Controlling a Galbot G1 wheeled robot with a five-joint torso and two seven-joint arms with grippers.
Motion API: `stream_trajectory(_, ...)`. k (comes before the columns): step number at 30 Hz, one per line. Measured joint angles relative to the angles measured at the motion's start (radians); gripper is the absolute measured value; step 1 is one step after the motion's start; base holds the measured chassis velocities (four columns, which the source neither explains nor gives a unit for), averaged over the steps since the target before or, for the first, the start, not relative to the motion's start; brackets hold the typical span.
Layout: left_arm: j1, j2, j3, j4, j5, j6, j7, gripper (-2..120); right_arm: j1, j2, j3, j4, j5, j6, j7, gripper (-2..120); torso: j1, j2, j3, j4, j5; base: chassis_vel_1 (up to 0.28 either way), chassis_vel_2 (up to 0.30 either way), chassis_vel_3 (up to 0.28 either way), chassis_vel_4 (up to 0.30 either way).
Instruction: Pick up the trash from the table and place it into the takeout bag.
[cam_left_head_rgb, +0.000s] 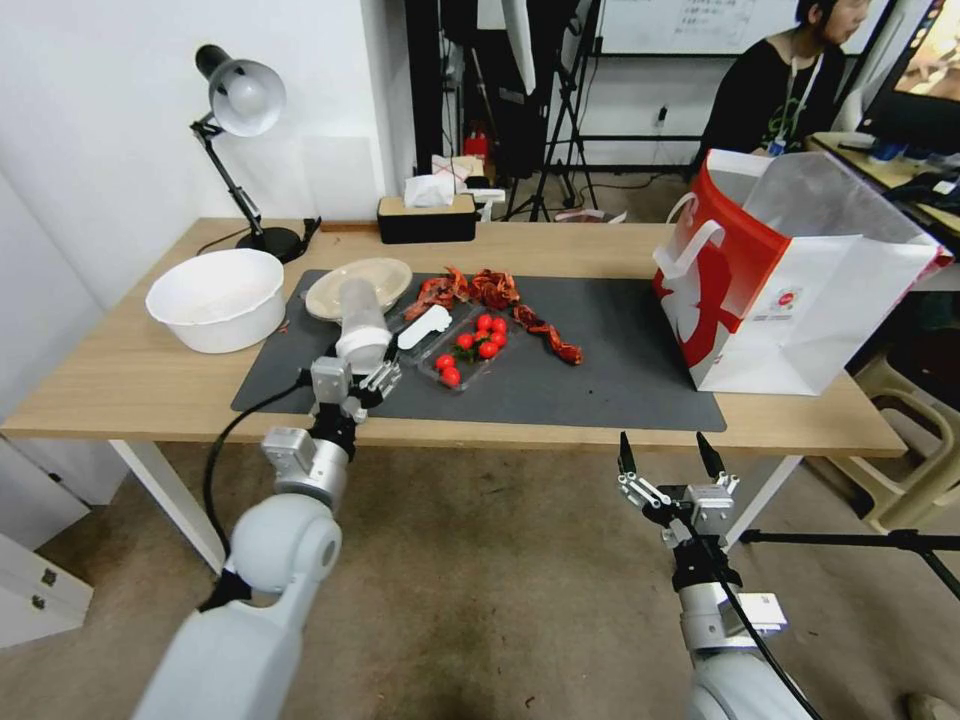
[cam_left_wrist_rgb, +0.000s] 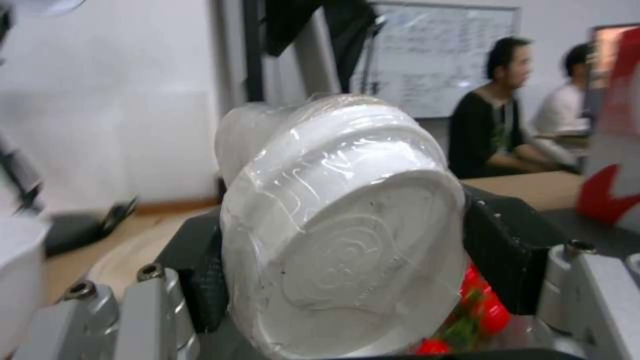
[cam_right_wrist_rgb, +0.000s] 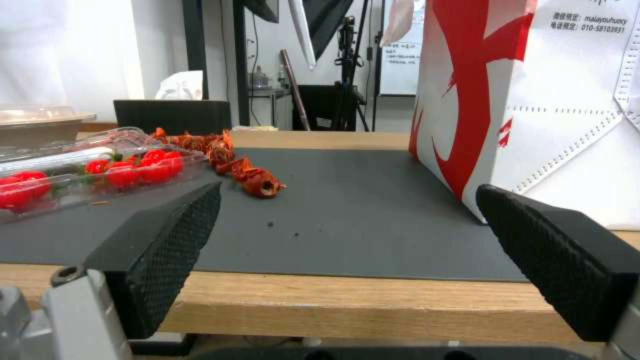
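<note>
The clear white-lidded cup (cam_left_head_rgb: 362, 325) sits clamped in the left gripper (cam_left_head_rgb: 358, 378), lifted off the dark grey mat (cam_left_head_rgb: 600, 370) near the table's (cam_left_head_rgb: 120, 385) front-left part, lid toward the wrist; in the left wrist view the 2 black pads (cam_left_wrist_rgb: 503, 250) press either side of the wrapped lid (cam_left_wrist_rgb: 347, 235), a grip that looks firm enough for carrying. Behind it the shallow beige dish (cam_left_head_rgb: 385, 275) rests on the mat's back-left corner, beside the big white bowl (cam_left_head_rgb: 215, 298) and the clear tray of cherry tomatoes (cam_left_head_rgb: 470, 350). The takeout bag (cam_left_head_rgb: 790, 290) stands open-topped at the mat's right end, probably so things can drop in from above. The right gripper (cam_left_head_rgb: 668, 462) hangs idle in front of the table's front edge, jaws spread wide.
</note>
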Motion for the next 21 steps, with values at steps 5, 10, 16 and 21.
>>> stream_trajectory(5,-0.129,0.134,0.113,0.008,-0.133,-0.035,0.037,71,0.0,0.011,0.003,0.001,-0.006,0.001,0.002,96,0.0,0.0,0.0,0.0,-0.0001,0.0,0.0,0.0,0.0)
stream_trajectory(10,-0.29,0.187,0.257,0.041,-0.209,-0.049,0.045,71,0.008,0.024,0.003,-0.009,-0.013,0.002,0.003,97,0.0,0.0,0.0,-0.0001,0.0001,0.0,0.0,0.0,0.0)
stream_trajectory(16,-0.463,0.183,0.43,0.09,-0.263,-0.05,0.044,71,0.014,0.033,0.004,-0.012,-0.023,0.002,0.004,97,0.0,0.0,0.0,-0.0001,0.0003,0.0,0.0,0.0,0.0)
stream_trajectory(21,-0.651,0.136,0.575,0.172,-0.313,-0.048,0.034,71,0.015,0.041,0.008,-0.016,-0.03,0.001,0.007,97,0.0,0.0,0.0,-0.0001,0.0002,0.0,0.0,0.0,0.0)
